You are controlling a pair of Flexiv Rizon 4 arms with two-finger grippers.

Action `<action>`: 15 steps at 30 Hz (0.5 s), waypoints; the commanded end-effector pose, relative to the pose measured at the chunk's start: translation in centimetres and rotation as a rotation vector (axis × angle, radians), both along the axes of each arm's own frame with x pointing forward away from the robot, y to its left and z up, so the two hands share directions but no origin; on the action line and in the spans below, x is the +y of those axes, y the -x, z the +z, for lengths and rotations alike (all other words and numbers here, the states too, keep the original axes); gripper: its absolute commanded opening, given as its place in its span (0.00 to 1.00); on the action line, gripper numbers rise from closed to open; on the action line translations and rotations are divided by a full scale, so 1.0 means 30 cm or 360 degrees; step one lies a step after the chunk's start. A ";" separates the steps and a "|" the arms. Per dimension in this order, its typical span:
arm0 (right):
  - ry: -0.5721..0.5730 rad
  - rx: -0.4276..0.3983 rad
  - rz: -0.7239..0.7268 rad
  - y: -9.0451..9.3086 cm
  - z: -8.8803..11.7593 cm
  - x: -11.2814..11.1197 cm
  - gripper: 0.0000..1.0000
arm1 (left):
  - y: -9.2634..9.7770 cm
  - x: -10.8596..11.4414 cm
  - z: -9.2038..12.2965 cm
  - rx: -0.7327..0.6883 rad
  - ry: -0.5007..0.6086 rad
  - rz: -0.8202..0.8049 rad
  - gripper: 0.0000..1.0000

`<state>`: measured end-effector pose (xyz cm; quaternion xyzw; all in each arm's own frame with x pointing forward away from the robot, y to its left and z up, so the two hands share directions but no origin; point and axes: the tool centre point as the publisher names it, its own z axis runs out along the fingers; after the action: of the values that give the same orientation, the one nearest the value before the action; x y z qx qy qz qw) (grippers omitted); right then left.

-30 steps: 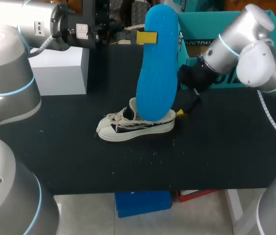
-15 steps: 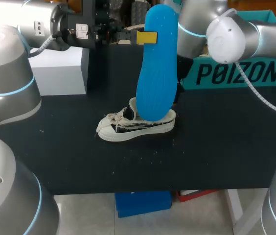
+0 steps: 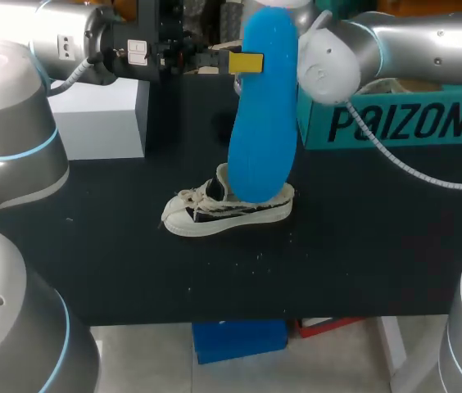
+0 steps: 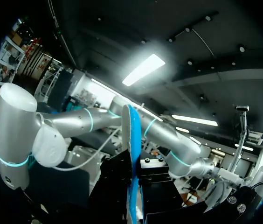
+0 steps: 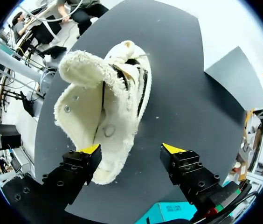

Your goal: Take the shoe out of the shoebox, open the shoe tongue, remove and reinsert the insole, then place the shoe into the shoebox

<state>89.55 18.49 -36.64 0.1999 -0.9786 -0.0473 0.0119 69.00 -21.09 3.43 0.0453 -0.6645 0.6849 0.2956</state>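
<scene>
My right arm has swung up off the heel, its tool [image 5: 131, 150] now wide above the shoe [image 5: 104, 100] on the counter [image 3: 362, 254], while my left tool [image 3: 249, 62] pinches the insole [image 3: 264, 115] upright, presumably for reinserting.

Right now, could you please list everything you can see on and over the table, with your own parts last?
shoe: one, white with black markings, on the middle of the table, tongue pulled open.
insole: one, blue, held upright above the table.
shoebox: one, teal, at the table's far right.
box: one, white, at the table's far left.
table: one, black top.
left arm: one, silver, coming in from the far left; left gripper shut on the insole's upper part.
right arm: one, silver, coming in from the right; right gripper open above the shoe's heel end.
</scene>
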 end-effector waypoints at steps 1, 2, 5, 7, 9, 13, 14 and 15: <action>0.0158 -0.0044 0.0020 -0.001 -0.037 0.053 0.79 | 0.002 -0.003 -0.004 -0.0001 -0.0001 0.0004 0.00; 0.0148 -0.0039 0.0022 0.001 -0.046 0.059 0.78 | 0.002 -0.003 -0.004 -0.0001 -0.0001 0.0004 0.00; 0.0145 -0.0027 0.0028 0.013 -0.075 0.073 0.78 | 0.002 -0.003 -0.004 -0.0001 -0.0001 0.0004 0.00; 0.0142 -0.0018 0.0030 0.022 -0.093 0.080 0.78 | 0.002 -0.003 -0.004 -0.0001 -0.0001 0.0004 0.00; 0.0143 -0.0010 0.0033 0.028 -0.116 0.080 0.74 | 0.002 -0.003 -0.004 -0.0001 -0.0001 0.0004 0.00; 0.0161 -0.0005 0.0026 0.035 -0.147 0.069 0.49 | 0.002 -0.003 -0.004 -0.0001 -0.0001 0.0004 0.00; 0.0160 -0.0017 0.0005 0.033 -0.157 0.059 0.45 | 0.002 -0.003 -0.004 -0.0001 -0.0001 0.0004 0.00; 0.0164 -0.0028 0.0000 0.032 -0.160 0.053 0.37 | 0.002 -0.003 -0.004 -0.0001 -0.0001 0.0004 0.00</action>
<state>88.58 20.13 -40.81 0.2018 -0.9793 0.0045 0.0175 68.99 -21.09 3.43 0.0453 -0.6645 0.6849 0.2956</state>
